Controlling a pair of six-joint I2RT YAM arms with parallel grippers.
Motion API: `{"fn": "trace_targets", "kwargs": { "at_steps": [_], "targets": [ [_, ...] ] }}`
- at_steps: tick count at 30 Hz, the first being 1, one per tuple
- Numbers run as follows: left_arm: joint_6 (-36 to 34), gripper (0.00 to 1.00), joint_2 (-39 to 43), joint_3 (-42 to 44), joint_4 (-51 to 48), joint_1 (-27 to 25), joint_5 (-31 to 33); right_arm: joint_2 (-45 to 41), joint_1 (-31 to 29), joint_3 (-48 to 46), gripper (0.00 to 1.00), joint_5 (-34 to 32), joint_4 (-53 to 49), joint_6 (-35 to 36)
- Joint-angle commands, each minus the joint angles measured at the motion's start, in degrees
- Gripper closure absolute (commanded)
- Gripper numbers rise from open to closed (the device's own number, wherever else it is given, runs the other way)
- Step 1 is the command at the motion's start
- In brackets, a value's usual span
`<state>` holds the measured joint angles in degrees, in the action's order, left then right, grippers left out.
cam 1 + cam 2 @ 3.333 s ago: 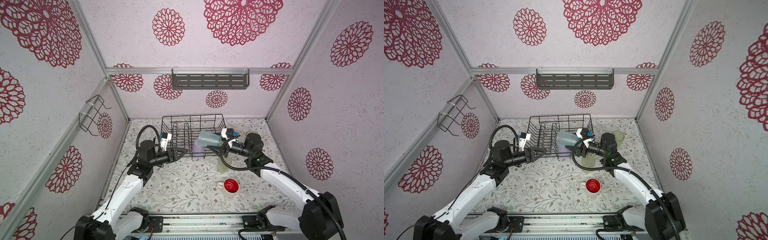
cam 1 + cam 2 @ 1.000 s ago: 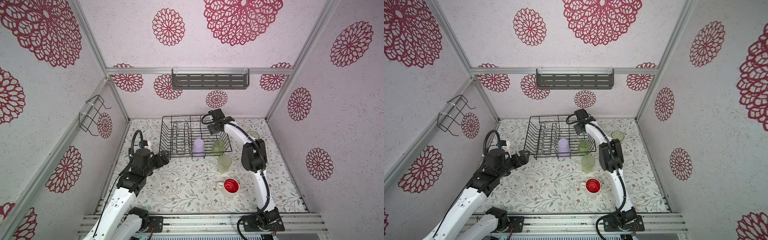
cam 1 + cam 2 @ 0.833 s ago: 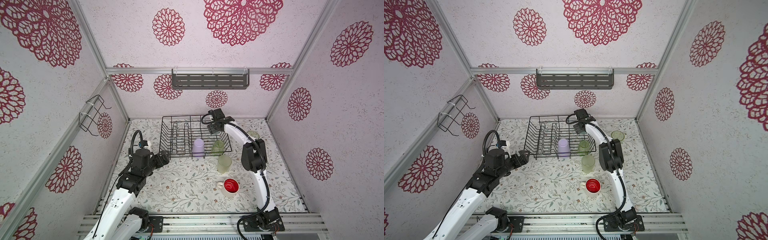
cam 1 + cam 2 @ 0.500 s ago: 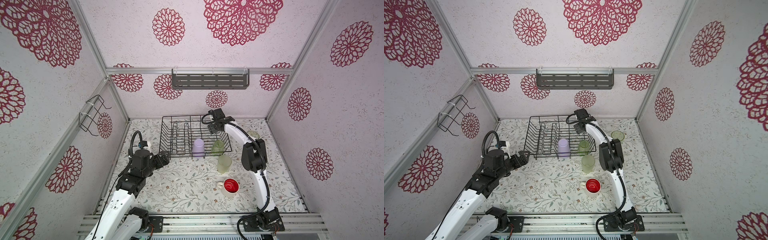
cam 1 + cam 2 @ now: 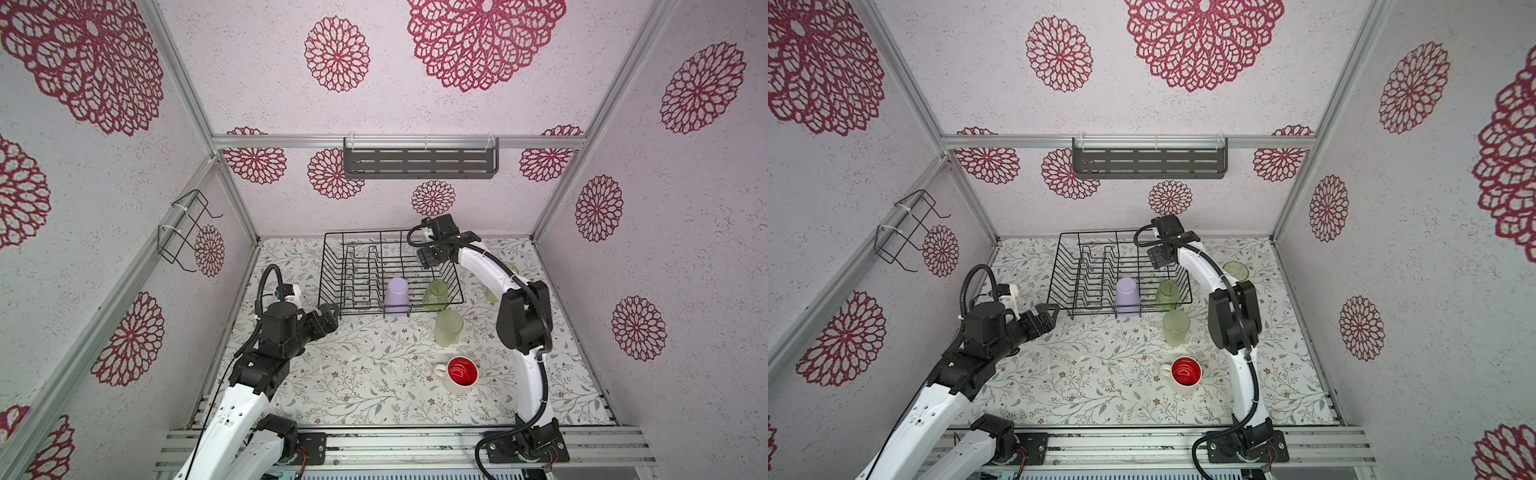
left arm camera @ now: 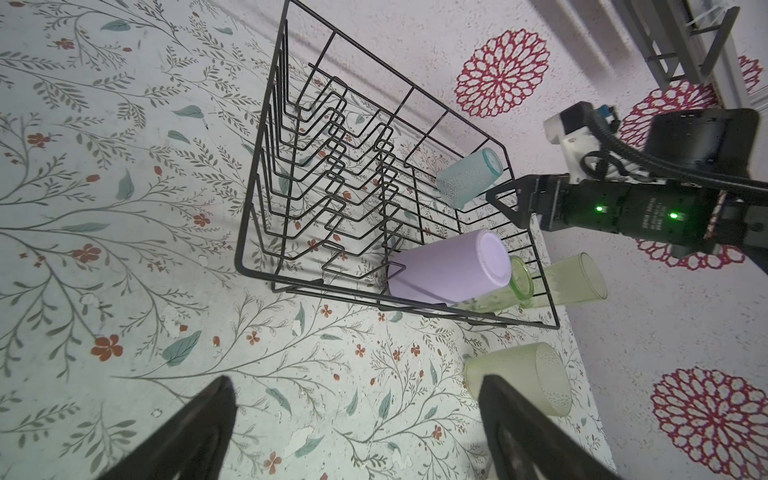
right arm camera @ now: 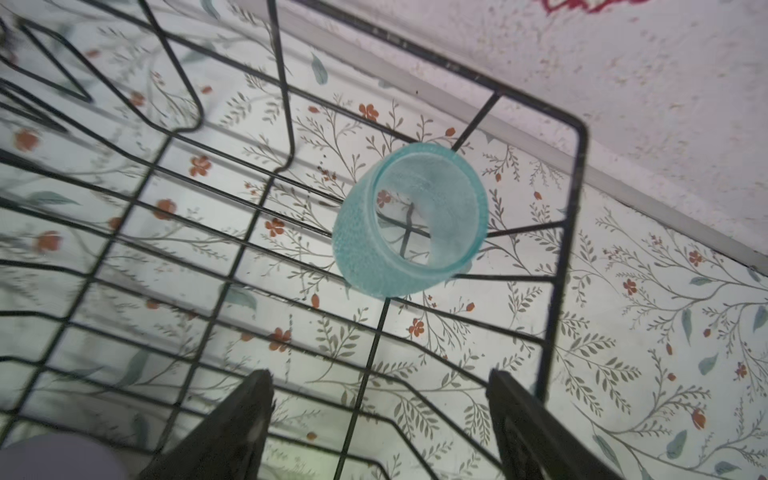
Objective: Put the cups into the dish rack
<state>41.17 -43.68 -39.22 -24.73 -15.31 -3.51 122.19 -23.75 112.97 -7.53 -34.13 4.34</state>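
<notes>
right fingers: spread apart, nothing between them, above the far right corner of the dish rack
light-blue translucent cup: tilted inside that corner, just below the right fingers and clear of them
left fingers: released and empty, over the counter near the rack's front left corner
lilac tumbler: bottom up at the rack's front edge, a clear-green glass just beside it
frosted pale-green tumbler: on the counter just in front of the rack
cream mug: upright, nearer the counter's front
second clear-green glass: on the counter right of the rack

No writing can be read (any view).
</notes>
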Motion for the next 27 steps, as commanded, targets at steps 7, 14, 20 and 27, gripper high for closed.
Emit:
{"fn": "trace_targets", "kwargs": {
  "at_steps": [7,14,20,27],
  "targets": [
    [-0.81,0.06,1.19,1.66,3.1,-0.63,-8.83,-24.34,0.37,-23.05,0.17,2.13,11.05,-4.25],
    [-4.75,0.07,-2.61,-2.87,-0.31,-7.14,-7.66,-37.54,0.72,-42.61,0.14,0.8,23.19,-3.23],
    [-4.78,0.08,-5.84,-3.15,1.75,-12.81,-4.63,-41.78,0.72,-48.61,0.23,5.33,21.61,-10.74],
    [-4.16,0.08,-9.44,-3.23,6.01,-14.57,-5.61,-46.34,0.61,-53.39,0.29,6.02,13.39,-15.95]
  ]
}}
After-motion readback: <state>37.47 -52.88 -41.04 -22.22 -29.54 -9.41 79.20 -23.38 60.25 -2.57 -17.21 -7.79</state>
